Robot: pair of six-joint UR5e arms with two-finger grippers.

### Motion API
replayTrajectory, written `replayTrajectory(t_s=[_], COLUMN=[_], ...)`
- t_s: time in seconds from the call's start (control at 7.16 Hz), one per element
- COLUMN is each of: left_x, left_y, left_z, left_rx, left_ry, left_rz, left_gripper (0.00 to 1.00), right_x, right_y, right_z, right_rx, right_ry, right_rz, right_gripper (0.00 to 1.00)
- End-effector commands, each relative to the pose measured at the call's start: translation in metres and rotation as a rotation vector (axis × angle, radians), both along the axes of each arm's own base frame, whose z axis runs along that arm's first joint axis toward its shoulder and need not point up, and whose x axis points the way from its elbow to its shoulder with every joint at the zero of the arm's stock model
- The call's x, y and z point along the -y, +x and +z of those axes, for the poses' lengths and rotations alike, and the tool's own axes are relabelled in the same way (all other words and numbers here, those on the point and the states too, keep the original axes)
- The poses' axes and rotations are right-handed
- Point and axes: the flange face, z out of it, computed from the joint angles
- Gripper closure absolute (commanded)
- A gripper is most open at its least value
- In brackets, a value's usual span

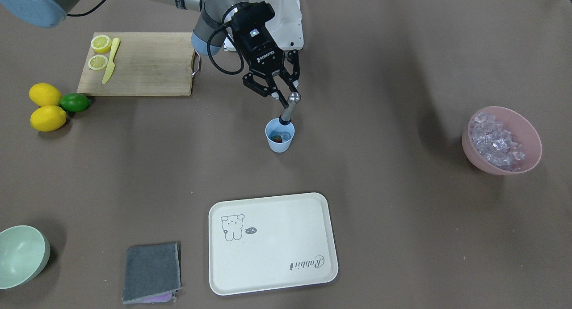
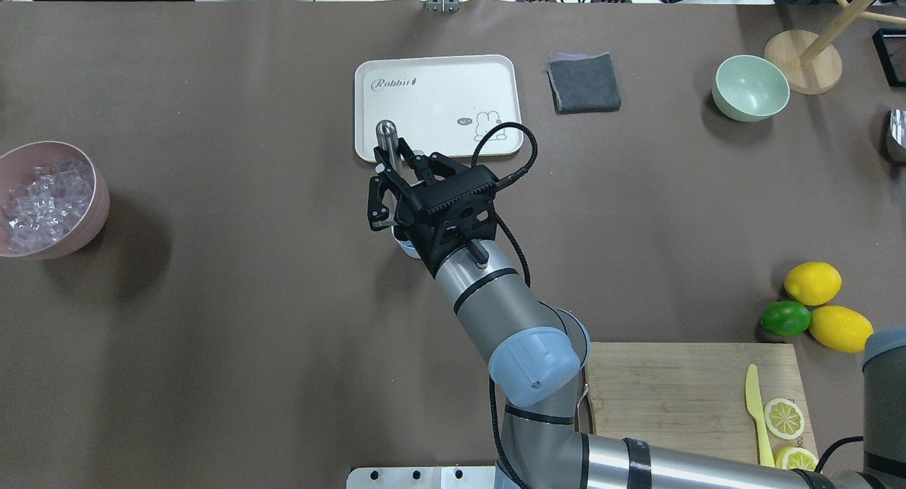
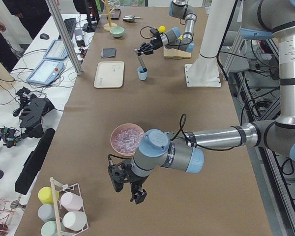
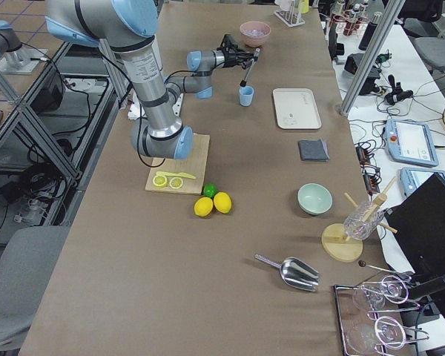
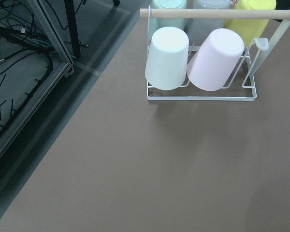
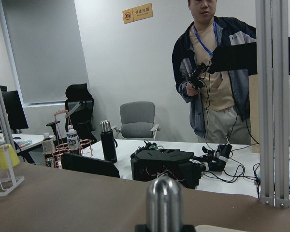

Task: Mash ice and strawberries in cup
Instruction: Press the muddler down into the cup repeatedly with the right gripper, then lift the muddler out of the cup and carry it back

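The right gripper (image 1: 285, 95) is clamped on a stiff steel muddler (image 1: 288, 110) near its top, foot just above the light, tippable cup (image 1: 280, 146) mid-counter, over the soft strawberry (image 1: 277, 139). Hard, slippery ice (image 1: 494, 141) sits in the pink bowl (image 1: 536, 141); the left gripper (image 3: 136, 195) is open.

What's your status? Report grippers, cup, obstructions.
Right gripper shut on muddler, its lower end just above the cup. Strawberry inside; ice there unclear. Left gripper far off, open. Nothing crowds the cup.
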Motion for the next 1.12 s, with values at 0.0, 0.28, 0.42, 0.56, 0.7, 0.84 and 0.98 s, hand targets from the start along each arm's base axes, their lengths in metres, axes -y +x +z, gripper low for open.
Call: replayTrajectory(t_s=[0.0, 0.28, 0.42, 0.56, 0.7, 0.84, 0.98], left_x=[0.0, 0.004, 0.01, 0.013, 0.015, 0.012, 0.007], left_y=[0.0, -0.001, -0.002, -0.003, 0.001, 0.007, 0.012], left_z=[-0.001, -0.01, -0.019, -0.028, -0.037, -0.046, -0.051], left_rx=[0.0, 0.004, 0.009, 0.024, -0.005, -0.042, -0.049], left_ry=[0.001, 0.022, 0.043, 0.119, 0.191, 0.277, 0.359], left_rz=[0.0, 0.0, 0.0, 0.0, 0.021, 0.066, 0.107], left_gripper=[0.02, 0.02, 0.02, 0.02, 0.02, 0.02, 0.02], right_x=[0.01, 0.032, 0.043, 0.064, 0.091, 0.118, 0.139], right_y=[0.044, 0.052, 0.055, 0.063, 0.08, 0.104, 0.14], right_z=[-0.033, -0.043, -0.039, -0.012, 0.03, 0.07, 0.104], right_rx=[0.036, -0.082, -0.088, -0.1, -0.101, -0.102, -0.133], right_ry=[0.039, 0.003, -0.027, -0.079, -0.152, -0.238, -0.305], right_rz=[0.04, 0.055, 0.044, 0.026, -0.002, -0.038, -0.048], right_gripper=[1.0, 1.0, 1.0, 1.0, 1.0, 1.0, 1.0])
